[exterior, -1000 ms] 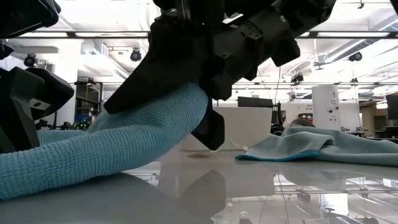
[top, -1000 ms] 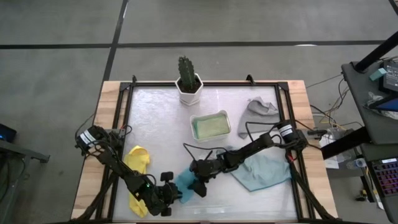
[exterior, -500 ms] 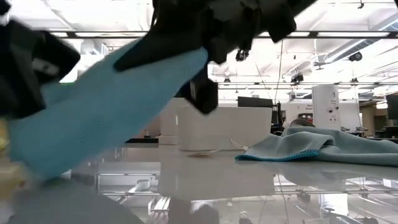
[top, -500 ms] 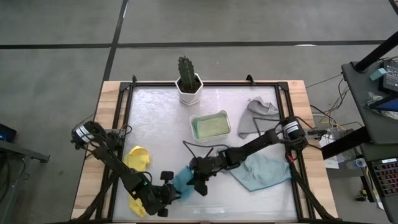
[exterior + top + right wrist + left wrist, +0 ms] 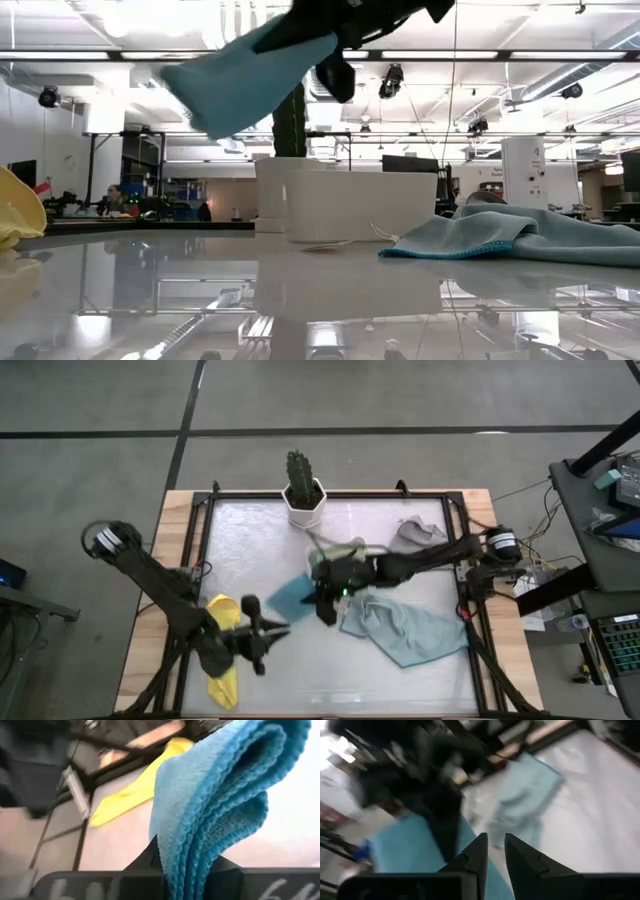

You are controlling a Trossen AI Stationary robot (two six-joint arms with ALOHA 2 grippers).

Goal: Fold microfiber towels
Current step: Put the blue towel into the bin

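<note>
The blue towel (image 5: pixel 291 597) is held clenched in the right hand (image 5: pixel 322 598) above the surface (image 5: pixel 260 540); the left hand (image 5: pixel 268 632) is slightly parted, empty.

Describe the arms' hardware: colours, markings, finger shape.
Both arms are dark, slim jointed links, each with a white-ringed round joint housing near its outer end. The left gripper has two black, angular, tapering fingers. The right gripper looks black and blocky.

One camera looks straight down on the whole tabletop (image 5: pixel 260 540); another sits at its surface, facing the room. Both wrist cameras look closely past their fingers. All share the blue towel (image 5: pixel 290 598).
</note>
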